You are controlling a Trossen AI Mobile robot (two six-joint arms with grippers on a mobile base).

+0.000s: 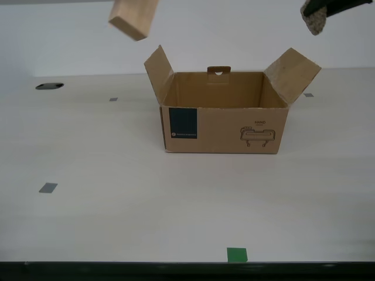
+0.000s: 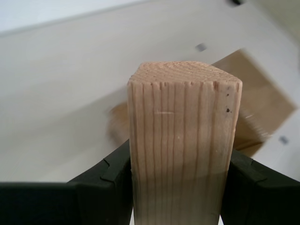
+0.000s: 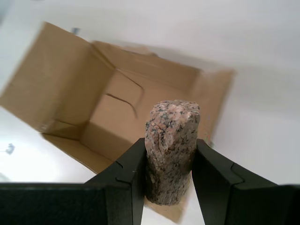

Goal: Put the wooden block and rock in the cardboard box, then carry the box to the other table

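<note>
Pale smooth surface (image 1: pixel 117 222) bears grey squares, one green square (image 1: pixel 237 254) and the open cardboard box (image 1: pixel 225 126), printed "HAND". My first hand (image 3: pixel 168 187) clamps the rock (image 3: pixel 171 150); my second hand (image 2: pixel 180 187) clamps the wooden block (image 2: pixel 183 150), both above the box.

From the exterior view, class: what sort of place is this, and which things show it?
Probably a robot test bench: a smooth pale table with grey square markers and green tape, a bare white wall behind, and one open brown cardboard box.
</note>
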